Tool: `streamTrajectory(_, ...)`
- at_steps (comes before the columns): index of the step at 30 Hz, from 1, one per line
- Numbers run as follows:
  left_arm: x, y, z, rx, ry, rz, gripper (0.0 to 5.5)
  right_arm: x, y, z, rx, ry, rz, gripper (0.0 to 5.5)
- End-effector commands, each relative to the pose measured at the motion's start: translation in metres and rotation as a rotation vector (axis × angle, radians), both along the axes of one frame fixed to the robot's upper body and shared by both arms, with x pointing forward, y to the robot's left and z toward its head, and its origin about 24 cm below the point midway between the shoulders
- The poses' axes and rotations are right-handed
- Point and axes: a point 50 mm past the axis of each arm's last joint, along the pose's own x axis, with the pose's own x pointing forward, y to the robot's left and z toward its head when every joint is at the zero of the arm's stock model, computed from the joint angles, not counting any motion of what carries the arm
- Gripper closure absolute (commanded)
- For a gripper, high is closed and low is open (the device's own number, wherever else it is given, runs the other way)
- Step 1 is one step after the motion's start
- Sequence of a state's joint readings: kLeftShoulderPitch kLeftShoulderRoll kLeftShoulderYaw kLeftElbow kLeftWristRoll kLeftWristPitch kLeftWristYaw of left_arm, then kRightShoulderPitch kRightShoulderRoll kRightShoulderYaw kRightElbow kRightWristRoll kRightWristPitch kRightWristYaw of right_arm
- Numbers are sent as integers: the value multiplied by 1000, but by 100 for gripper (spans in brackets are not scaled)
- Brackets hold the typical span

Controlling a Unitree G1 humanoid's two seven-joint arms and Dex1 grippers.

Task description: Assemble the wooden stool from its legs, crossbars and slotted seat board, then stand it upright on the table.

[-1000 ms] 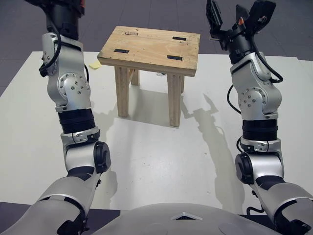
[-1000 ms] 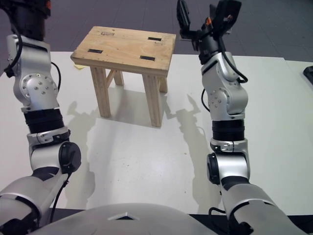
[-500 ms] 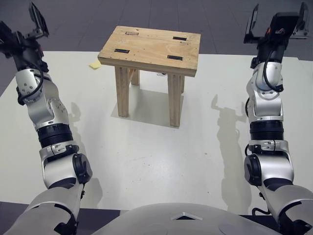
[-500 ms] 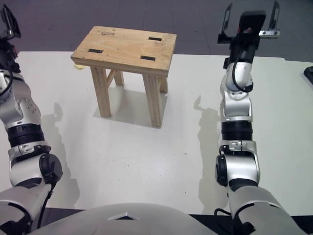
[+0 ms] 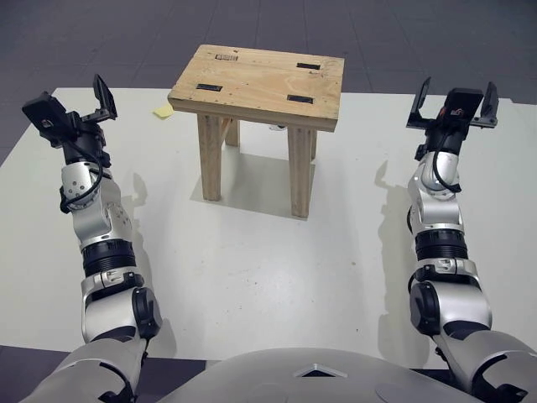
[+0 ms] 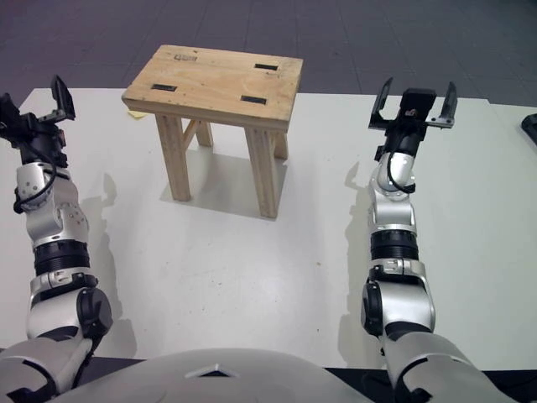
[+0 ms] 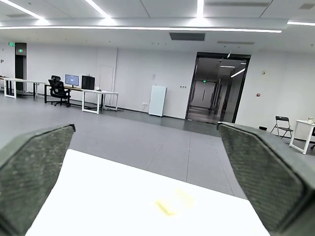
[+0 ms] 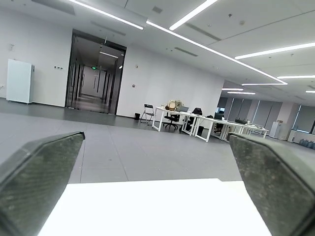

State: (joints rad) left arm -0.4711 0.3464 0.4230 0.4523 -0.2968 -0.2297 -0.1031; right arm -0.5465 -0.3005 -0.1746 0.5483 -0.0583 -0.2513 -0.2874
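While stool (image 5: 260, 80) stands on table (image 5: 252, 269), left tool (image 5: 71, 105), right tool (image 5: 456, 92) spread wide, empty.

The stool (image 5: 258, 80) is the one upright obstacle, standing toward the far side of the tabletop (image 5: 252, 269), between the two grippers and well apart from both. The left gripper (image 5: 71, 105) is raised with its jaws spread wide, and a broad strip of bare tabletop runs from below it rightward to the stool's legs. A flat yellow note (image 5: 164, 110) lies on that strip, beside the stool's far left corner. The right gripper (image 5: 455, 92) is also spread, with a similar bare strip to its left before the nearest leg. Nearer than both grippers, the tabletop is open right across
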Motion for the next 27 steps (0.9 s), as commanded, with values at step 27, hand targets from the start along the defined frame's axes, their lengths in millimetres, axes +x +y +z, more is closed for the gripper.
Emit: streamTrajectory(27,1,0,-11,-59,25,37,13,16,18,-7,58,25,47,10)
